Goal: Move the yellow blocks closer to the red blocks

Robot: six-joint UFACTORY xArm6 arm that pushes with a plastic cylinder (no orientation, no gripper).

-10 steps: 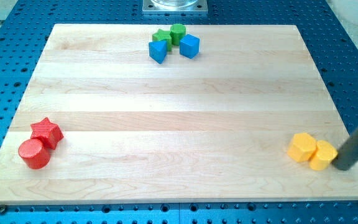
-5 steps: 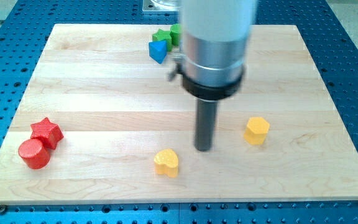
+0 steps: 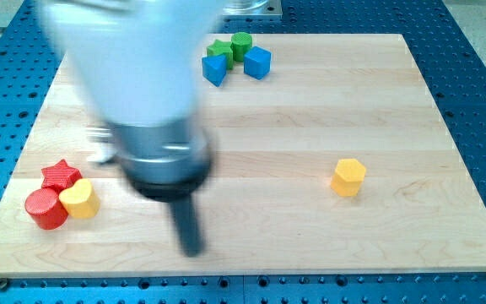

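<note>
A red star block (image 3: 60,176) and a red cylinder (image 3: 45,209) sit at the view's lower left. One yellow block (image 3: 79,199) rests against them, touching both. A second yellow block, hexagonal (image 3: 348,177), stands alone at the view's right. My tip (image 3: 192,250) is blurred by motion, near the view's bottom, well to the right of the yellow block by the reds and far left of the hexagonal one. It touches no block.
A blue block (image 3: 215,68), a blue cube (image 3: 257,62), a green star block (image 3: 220,49) and a green cylinder (image 3: 241,43) cluster at the view's top. The arm's blurred body (image 3: 142,93) hides part of the wooden board (image 3: 310,118).
One yellow block has moved from the view's bottom middle to the left, against the red blocks. My tip has moved left and toward the view's bottom. The hexagonal yellow block has stayed put.
</note>
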